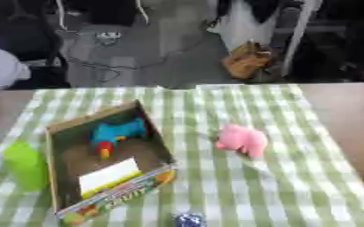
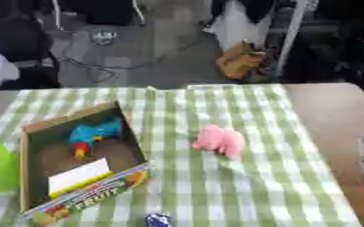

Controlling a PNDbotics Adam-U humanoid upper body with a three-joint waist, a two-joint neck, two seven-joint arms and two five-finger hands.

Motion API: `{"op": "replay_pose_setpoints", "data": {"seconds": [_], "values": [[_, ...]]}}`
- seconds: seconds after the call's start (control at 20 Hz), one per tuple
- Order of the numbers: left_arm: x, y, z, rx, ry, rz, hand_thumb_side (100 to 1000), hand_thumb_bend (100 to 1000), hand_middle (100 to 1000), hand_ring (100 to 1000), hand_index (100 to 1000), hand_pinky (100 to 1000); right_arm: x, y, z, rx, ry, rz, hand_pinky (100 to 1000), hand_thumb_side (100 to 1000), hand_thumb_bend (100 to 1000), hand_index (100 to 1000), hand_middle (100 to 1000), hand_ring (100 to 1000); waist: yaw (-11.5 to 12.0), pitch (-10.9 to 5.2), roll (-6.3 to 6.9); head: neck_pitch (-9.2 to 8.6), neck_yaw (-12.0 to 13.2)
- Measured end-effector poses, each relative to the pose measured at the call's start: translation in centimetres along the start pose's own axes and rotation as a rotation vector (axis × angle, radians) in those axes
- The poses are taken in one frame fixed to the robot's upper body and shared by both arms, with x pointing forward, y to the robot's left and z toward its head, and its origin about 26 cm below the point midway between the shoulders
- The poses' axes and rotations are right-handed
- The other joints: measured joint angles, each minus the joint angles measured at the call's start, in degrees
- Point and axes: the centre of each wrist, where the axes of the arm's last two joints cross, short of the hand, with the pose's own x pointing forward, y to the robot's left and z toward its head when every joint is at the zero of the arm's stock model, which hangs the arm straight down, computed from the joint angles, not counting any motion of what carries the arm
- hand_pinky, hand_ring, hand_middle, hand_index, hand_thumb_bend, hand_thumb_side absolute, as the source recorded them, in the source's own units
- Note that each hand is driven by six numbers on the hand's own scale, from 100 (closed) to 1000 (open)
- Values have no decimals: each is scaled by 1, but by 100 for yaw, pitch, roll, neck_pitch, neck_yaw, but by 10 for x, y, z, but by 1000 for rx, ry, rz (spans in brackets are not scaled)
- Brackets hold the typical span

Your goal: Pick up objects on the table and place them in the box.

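A green-and-white checked cloth covers the counter, whose bare brown surface shows along the right side. On the left of the cloth sits an open cardboard box, shallow and rectangular, with plain brown walls and a printed front panel showing fruit colours and lettering. Inside it lies a blue toy with a red and yellow end, shaped roughly like a small drill, at the far end of the box. Nearer the front wall rests a flat white card with a yellow edge beneath it.

To the right of the box, well apart from it, a soft-looking pink toy with a rounded, lumpy animal shape lies on the cloth. A smooth bright green cylinder stands upright just beside the box's left wall. At the near edge sits a small blue-and-white thing, too blurred to identify.

Only part of the right hand shows, at the right edge of the right eye view, so the hands' state cannot be told.
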Motion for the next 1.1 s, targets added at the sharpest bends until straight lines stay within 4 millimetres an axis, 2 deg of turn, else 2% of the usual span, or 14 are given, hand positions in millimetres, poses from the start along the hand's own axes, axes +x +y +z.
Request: {"op": "replay_pose_setpoints", "data": {"seconds": [0.8, 0.95, 1.1], "values": [[0, 0, 0, 0, 0, 0, 1000, 100, 917, 916, 919, 887, 0, 1, -2, 11, 8, 7, 811, 1000, 100, 939, 916, 912, 4, -3, 0, 14, -101], [0, 0, 0, -3, 2, -1, 1000, 100, 917, 916, 918, 886, 4, 3, -17, 76, 23, 44, 794, 1000, 100, 933, 899, 911, 23, -6, -2, 31, -115], [0, 0, 1, -8, 4, -1, 1000, 100, 917, 916, 917, 886, 10, 8, -37, 225, 59, 142, 798, 1000, 100, 928, 883, 906, 63, -13, -3, 63, -157]]}}
